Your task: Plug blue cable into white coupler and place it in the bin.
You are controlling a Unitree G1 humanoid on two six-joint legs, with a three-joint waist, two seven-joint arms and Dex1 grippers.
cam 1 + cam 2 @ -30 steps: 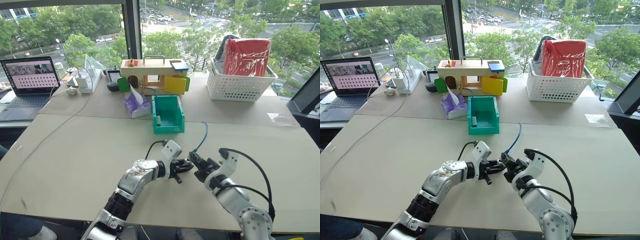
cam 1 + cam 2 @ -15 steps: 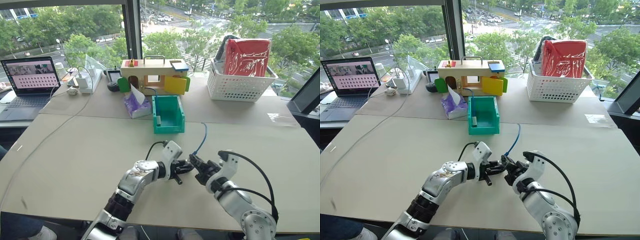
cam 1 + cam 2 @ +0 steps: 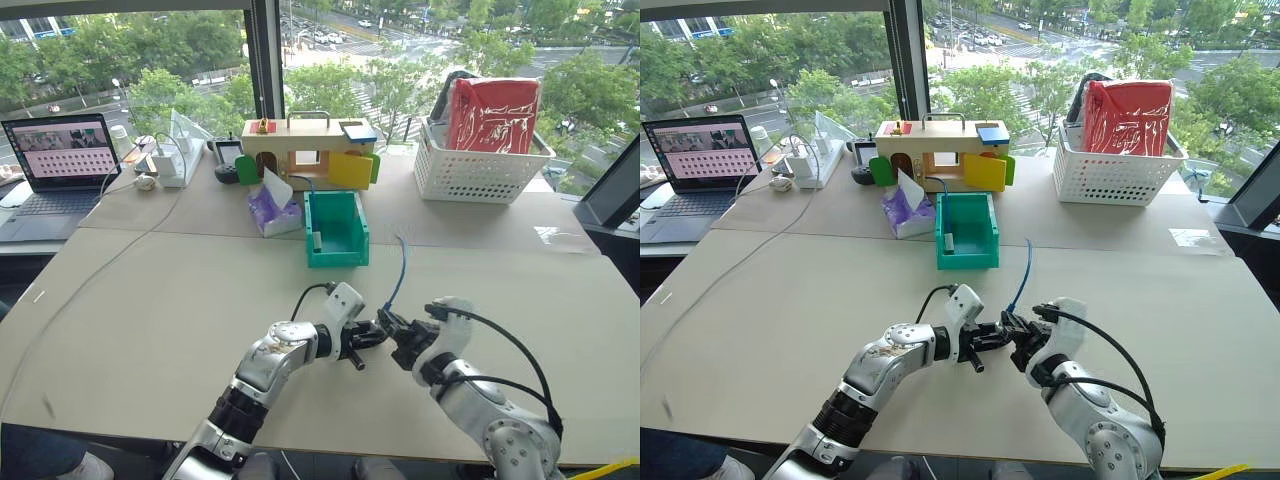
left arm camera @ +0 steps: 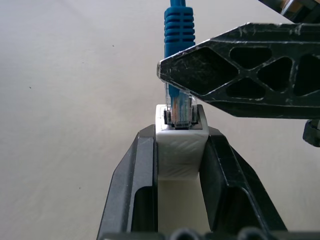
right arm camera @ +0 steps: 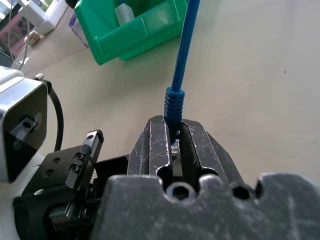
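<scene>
In the left wrist view, my left gripper [image 4: 180, 135] is shut on the white coupler [image 4: 180, 155], a small white block held between its two fingers. The blue cable [image 4: 179, 30] has its clear plug sitting in the coupler's socket. My right gripper [image 5: 175, 125] is shut on the cable just behind the plug, and one of its fingers [image 4: 240, 75] crosses right above the coupler. Both grippers meet above the table's near middle [image 3: 383, 330]. The cable's free end [image 3: 400, 265] rises toward the teal-green bin [image 3: 336, 230], which stands farther back.
A small pale item lies inside the bin [image 3: 318, 240]. A purple tissue pack [image 3: 272, 210] and a wooden toy box [image 3: 305, 150] stand behind it. A white basket [image 3: 480, 170] holds a red bag at back right. A laptop [image 3: 60, 150] and grey-white cord [image 3: 100, 270] are left.
My right wrist has rolled while staying against the left gripper, and the cable's free end has swung up to stand steeper. The left arm has kept still.
</scene>
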